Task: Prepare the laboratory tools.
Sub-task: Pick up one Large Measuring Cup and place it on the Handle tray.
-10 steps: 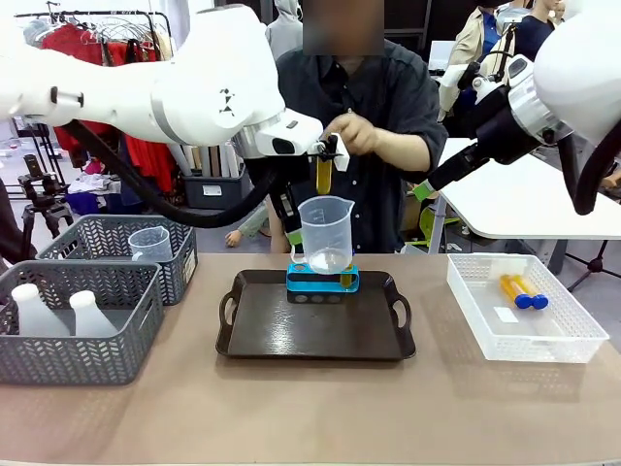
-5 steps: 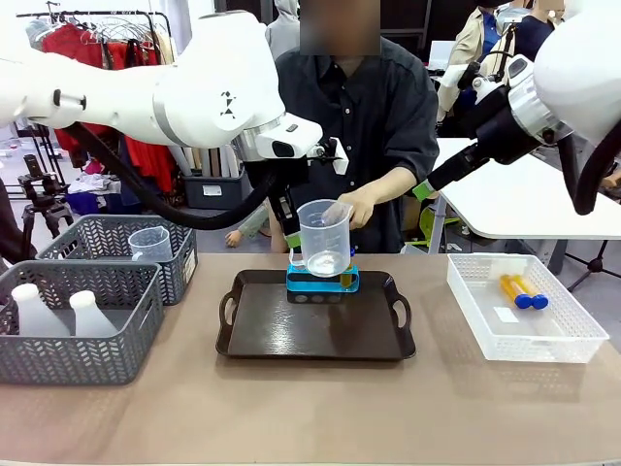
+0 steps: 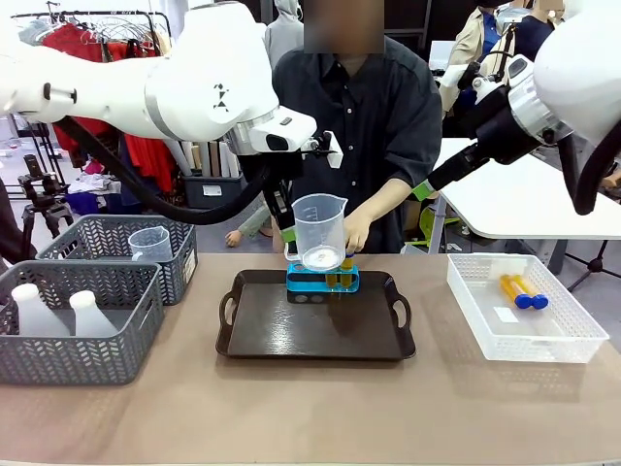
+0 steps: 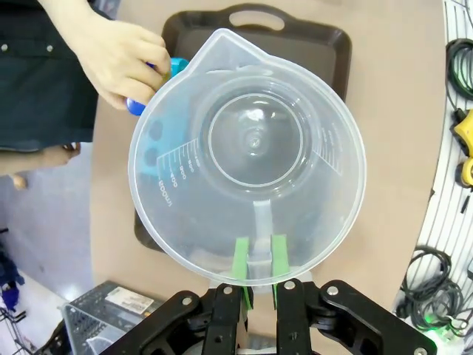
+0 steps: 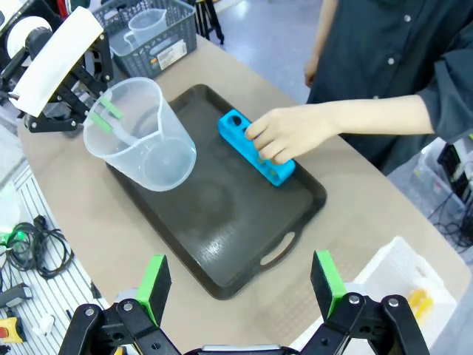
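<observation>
2 claws in play. L claw (image 4: 256, 260) clamped on handle of clear beaker (image 3: 320, 233), held upright in air over brown tray (image 3: 291, 340), by blue rack (image 3: 307, 284) at tray's 12 o'clock. R claw (image 5: 241, 281) wide open, holds nothing, high over tabletop (image 3: 310, 417). Person's hand (image 5: 284, 133) on rack, pinching blue-capped tube (image 4: 135, 106). 2 more tubes (image 3: 515, 290) lie in white basket (image 3: 572, 345) at tray's 3 o'clock. 2 flasks (image 3: 34, 313) in grey basket (image 3: 87, 364) at 9 o'clock.

Bright, even light falls from above; the dark tray (image 3: 291, 340) shows soft glare; wrist views bend at edges, perhaps slightly soft.
</observation>
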